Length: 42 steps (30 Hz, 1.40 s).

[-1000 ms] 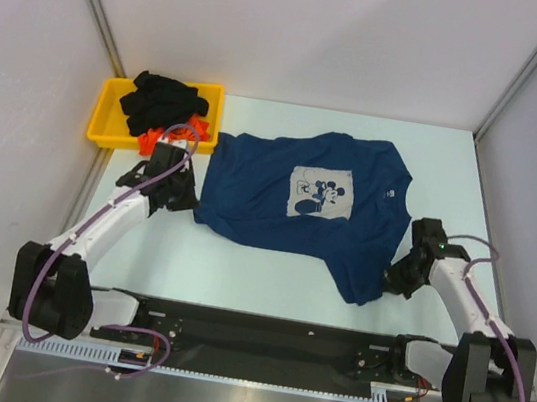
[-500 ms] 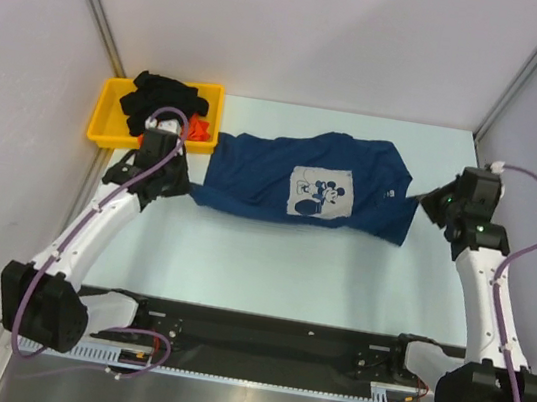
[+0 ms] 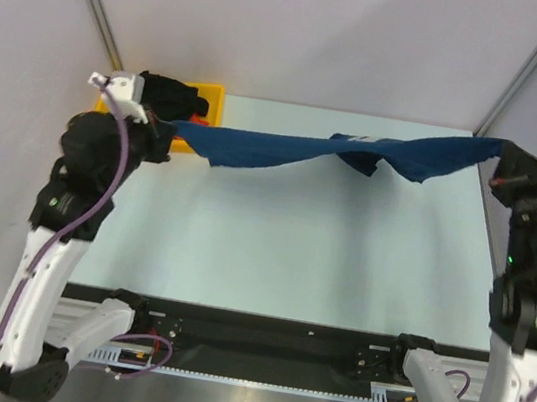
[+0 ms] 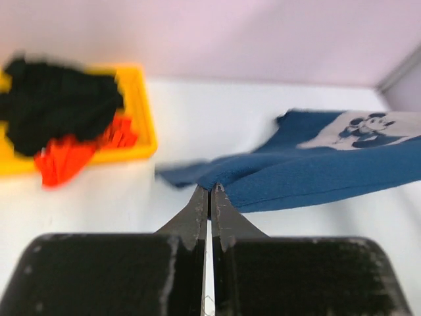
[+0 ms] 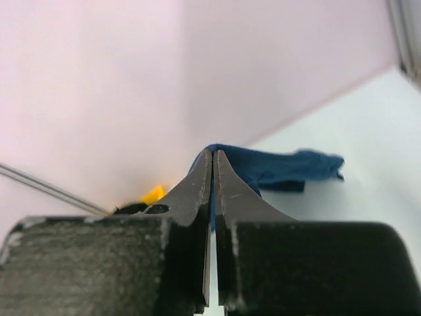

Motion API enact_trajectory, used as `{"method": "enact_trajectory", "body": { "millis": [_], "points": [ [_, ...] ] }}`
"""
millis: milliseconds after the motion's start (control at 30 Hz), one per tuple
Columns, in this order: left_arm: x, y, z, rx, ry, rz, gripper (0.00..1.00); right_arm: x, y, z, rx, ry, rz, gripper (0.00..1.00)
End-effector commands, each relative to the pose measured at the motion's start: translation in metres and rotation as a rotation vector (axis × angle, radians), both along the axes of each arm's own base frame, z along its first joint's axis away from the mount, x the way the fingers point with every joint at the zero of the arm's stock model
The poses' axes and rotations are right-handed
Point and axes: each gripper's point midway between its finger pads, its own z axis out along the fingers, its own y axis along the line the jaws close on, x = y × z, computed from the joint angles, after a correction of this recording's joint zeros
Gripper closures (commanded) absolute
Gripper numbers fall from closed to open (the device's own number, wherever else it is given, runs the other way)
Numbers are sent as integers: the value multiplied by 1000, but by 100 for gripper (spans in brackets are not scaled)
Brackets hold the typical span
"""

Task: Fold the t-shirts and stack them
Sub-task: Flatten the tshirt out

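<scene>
Tabletop [image 3: 291, 255] beneath midair navy t-shirt [image 3: 256, 147]

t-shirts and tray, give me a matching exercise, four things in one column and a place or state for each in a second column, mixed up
Things
1. navy t-shirt
2. black t-shirt
3. orange-red t-shirt
4. yellow tray

Places or states
a. sits at the table's far left corner
b. stretched in the air, pinched at both ends
c. bunched up inside the tray
d. spilling over the tray's near rim

Pairs: 1-b, 2-c, 3-d, 4-a
</scene>
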Motion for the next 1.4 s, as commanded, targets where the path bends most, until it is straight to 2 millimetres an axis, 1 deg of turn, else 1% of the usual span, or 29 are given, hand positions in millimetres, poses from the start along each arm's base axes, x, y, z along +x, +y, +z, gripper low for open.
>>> {"method": "enact_trajectory", "body": {
  "millis": [0, 67, 100, 200, 233, 300, 333, 367, 467, 533, 567, 600, 667, 700, 767, 800, 867, 900, 933, 967, 1000, 1033, 1133, 1167, 1200, 1233, 1267, 1333, 1367],
  "points": [
    [-42, -10, 86, 57, -298, -151, 100, -79, -12, 81, -76, -251, -103, 100],
    [-71, -7, 116, 55, -390, -176, 99, -108, -12, 95, -101, -297, -113, 100],
    [-86, -3, 136, 58, -444, -174, 100, -132, -11, 115, -105, -355, -120, 100],
    [-117, 8, 160, 75, -508, -158, 100, -162, -7, 133, -125, -403, -119, 100],
    [-128, 16, 175, 68, -547, -123, 100, -183, -5, 148, -133, -455, -121, 100],
    [-145, 24, 194, 72, -607, -107, 100, -187, -5, 153, -144, -441, -121, 100],
    [-146, 31, 200, 68, -619, -68, 100, -199, -4, 162, -143, -470, -122, 100],
    [-146, 35, 204, 66, -626, -48, 100, -196, -3, 163, -146, -466, -113, 100],
    [-130, 30, 206, 89, -611, -51, 100, -163, -2, 154, -154, -409, -93, 100],
    [-99, 20, 187, 139, -540, -68, 100, -126, -5, 137, -158, -331, -89, 100],
    [-87, 15, 178, 149, -513, -75, 100, -95, -8, 113, -157, -256, -87, 100],
    [-76, 11, 169, 158, -492, -79, 100, -78, -9, 100, -156, -221, -86, 100],
    [-38, -1, 129, 187, -402, -91, 100, -52, -11, 82, -154, -177, -84, 100],
    [-22, -7, 102, 213, -344, -102, 100, -31, -13, 58, -158, -116, -80, 100],
    [7, -16, 74, 240, -292, -113, 100, -2, -19, 35, -175, -58, -96, 100],
    [22, -21, 44, 258, -233, -123, 100, 17, -23, 3, -180, 19, -107, 100],
    [52, -32, 14, 271, -200, -134, 100, 46, -27, -27, -193, 61, -112, 100],
    [62, -36, -15, 292, -154, -148, 99, 59, -27, -46, -196, 88, -103, 100],
    [75, -39, -20, 293, -173, -137, 97, 76, -28, -93, -199, 172, -91, 100],
    [94, -43, -51, 318, -111, -140, 98, 92, -29, -107, -201, 172, -91, 100],
    [107, -46, -66, 323, -114, -131, 99, 102, -29, -123, -208, 191, -85, 100],
    [127, -47, -104, 350, -41, -112, 100, 121, -31, -160, -211, 242, -81, 100],
    [165, -52, -144, 367, 14, -94, 99, 150, -36, -197, -233, 304, -81, 100],
    [182, -56, -187, 386, 100, -106, 100, 165, -38, -223, -242, 364, -77, 100],
    [196, -60, -186, 374, 95, -105, 100, 173, -40, -233, -244, 384, -76, 100],
    [205, -63, -196, 363, 110, -110, 100, 183, -40, -234, -244, 379, -70, 100],
    [219, -65, -217, 368, 146, -103, 100, 194, -39, -253, -251, 419, -46, 100],
    [232, -60, -232, 354, 176, -73, 100, 209, -39, -253, -263, 420, -35, 100],
    [240, -59, -240, 348, 191, -67, 100, 218, -40, -270, -272, 460, -29, 100]
  ]
}}
